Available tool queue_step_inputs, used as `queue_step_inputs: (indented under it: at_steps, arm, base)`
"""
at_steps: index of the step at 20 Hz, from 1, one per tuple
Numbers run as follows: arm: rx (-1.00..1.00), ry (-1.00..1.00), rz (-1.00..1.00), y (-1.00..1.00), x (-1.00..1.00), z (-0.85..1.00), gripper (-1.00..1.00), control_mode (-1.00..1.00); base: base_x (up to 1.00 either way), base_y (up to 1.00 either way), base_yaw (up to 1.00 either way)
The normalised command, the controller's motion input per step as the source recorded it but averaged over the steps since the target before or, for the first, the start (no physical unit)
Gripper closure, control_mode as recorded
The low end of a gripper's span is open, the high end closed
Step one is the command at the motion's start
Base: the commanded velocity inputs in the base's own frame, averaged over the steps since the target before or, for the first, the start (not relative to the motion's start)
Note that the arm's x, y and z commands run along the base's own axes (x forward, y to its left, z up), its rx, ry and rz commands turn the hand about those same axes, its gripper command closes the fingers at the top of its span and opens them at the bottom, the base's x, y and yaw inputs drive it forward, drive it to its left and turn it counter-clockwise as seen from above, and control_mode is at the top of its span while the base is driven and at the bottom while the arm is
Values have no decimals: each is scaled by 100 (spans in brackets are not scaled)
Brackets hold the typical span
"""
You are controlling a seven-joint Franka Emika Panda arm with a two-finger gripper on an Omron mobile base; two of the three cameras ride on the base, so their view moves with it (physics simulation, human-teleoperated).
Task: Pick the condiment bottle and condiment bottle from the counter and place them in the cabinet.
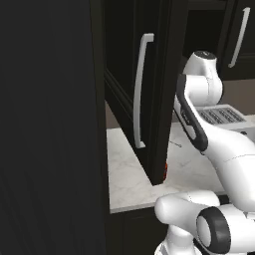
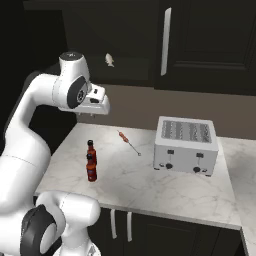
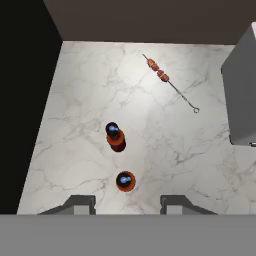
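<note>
The gripper point(image 3: 127, 204) hangs above the counter point(image 2: 165, 185) with its fingers a little apart and nothing between them, so I judge the step is the approach to a first condiment bottle. Two red bottles stand close together on the counter: the nearer bottle point(image 3: 125, 181) almost under the fingers, the farther bottle point(image 3: 115, 136) just behind. The next move calls for going straight down around the nearer cap. The cabinet point(image 1: 149, 89) door stands open; its inside is too dark to tell
</note>
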Motion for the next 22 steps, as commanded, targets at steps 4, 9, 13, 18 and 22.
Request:
queue_step_inputs:
  at_steps: [4,9,13,18,22]
  arm:
    - [0,-7,0,0,-23,0,-100,-100]
    - [0,-13,0,0,-66,-5,-100,-100]
    - [-3,-7,0,0,-61,-12,-100,-100]
    - [-1,-1,1,0,-33,-9,-100,-100]
    - [0,0,2,0,-12,-15,-100,-100]
  base:
    - [0,0,0]
    - [0,0,0]
    - [0,0,0]
    - [0,0,0]
    - [0,0,0]
